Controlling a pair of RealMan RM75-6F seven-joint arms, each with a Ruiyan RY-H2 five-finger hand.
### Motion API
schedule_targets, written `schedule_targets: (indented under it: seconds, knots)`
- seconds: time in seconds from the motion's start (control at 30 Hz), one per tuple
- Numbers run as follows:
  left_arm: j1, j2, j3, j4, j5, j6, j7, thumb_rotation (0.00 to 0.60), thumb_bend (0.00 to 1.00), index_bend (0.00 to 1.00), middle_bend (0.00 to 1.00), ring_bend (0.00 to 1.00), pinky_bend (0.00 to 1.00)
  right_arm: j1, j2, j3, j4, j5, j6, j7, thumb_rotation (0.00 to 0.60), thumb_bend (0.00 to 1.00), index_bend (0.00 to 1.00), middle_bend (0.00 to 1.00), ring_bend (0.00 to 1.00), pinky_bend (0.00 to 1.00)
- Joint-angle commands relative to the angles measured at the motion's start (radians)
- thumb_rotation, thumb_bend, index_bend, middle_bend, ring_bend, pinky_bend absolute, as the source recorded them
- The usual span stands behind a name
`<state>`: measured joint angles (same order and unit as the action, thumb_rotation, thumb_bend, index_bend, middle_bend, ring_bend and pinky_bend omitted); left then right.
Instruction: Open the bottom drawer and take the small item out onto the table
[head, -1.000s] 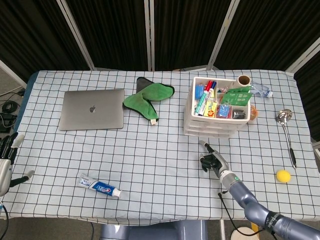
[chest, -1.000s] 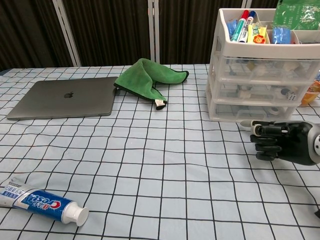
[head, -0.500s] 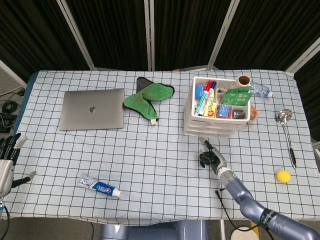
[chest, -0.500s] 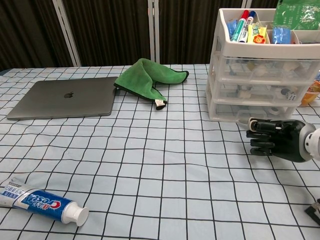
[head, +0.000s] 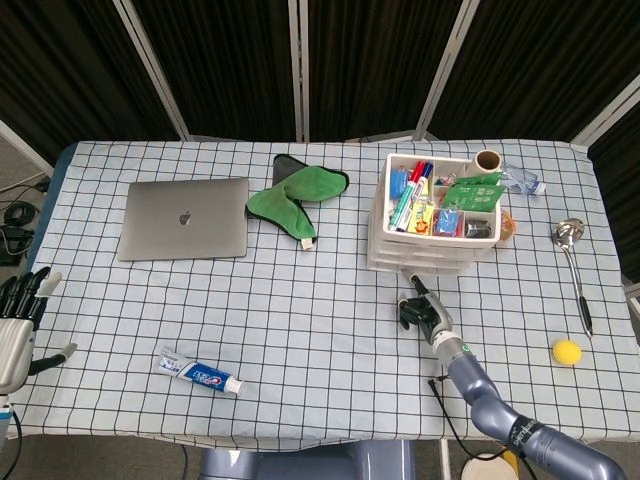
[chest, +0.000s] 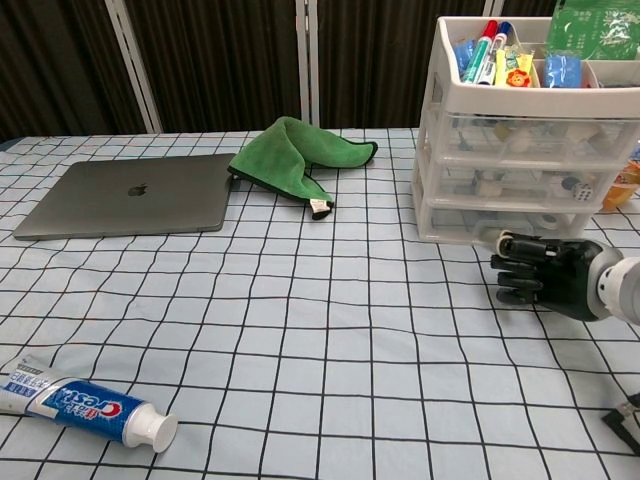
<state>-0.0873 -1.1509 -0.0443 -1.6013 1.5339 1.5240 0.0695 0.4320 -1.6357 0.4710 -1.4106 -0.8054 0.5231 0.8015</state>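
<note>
In the lower left of the chest view lies one toothpaste tube (chest: 85, 408) printed "Crest"; the one laptop (head: 185, 218), upper left, bears an apple logo. Right of centre, the right hand (chest: 545, 276) hovers low just before the bottom drawer (chest: 520, 222) of the single three-drawer organizer (head: 432, 212), fingers curled inward around nothing, wrist running off to the right. The drawer is closed; small items inside it are too blurred to name. At the head view's left edge, the left hand (head: 20, 325) hangs beside the table (head: 320, 330), fingers spread, empty. One green cloth (head: 295, 195) sits beside the laptop.
</note>
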Motion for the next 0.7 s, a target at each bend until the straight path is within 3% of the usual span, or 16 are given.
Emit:
schedule_targets:
  seconds: [0.03, 0.2, 0.5, 0.7]
  knots:
    - [-0.001, 0.000, 0.001, 0.000, 0.000, -0.003, 0.000, 0.600, 0.01, 0.00, 0.00, 0.00, 0.00, -0.013, -0.028, 0.014, 0.015, -0.015, 0.038, 0.017, 0.600, 0.67, 0.08, 0.98, 0.98, 0.84]
    - [-0.004, -0.001, 0.003, 0.000, 0.000, -0.009, 0.003, 0.600, 0.01, 0.00, 0.00, 0.00, 0.00, -0.022, -0.054, 0.024, 0.031, -0.045, 0.050, 0.044, 0.600, 0.67, 0.10, 0.98, 0.98, 0.84]
    - [-0.008, 0.001, 0.007, -0.001, 0.000, -0.019, 0.003, 0.600, 0.01, 0.00, 0.00, 0.00, 0.00, -0.011, -0.081, 0.048, 0.082, -0.053, -0.024, 0.105, 0.600, 0.67, 0.23, 0.98, 0.98, 0.84]
    - [-0.009, 0.000, 0.009, 0.000, 0.002, -0.021, 0.003, 0.600, 0.01, 0.00, 0.00, 0.00, 0.00, 0.002, -0.095, 0.055, 0.108, -0.063, -0.052, 0.114, 0.600, 0.67, 0.26, 0.99, 0.98, 0.84]
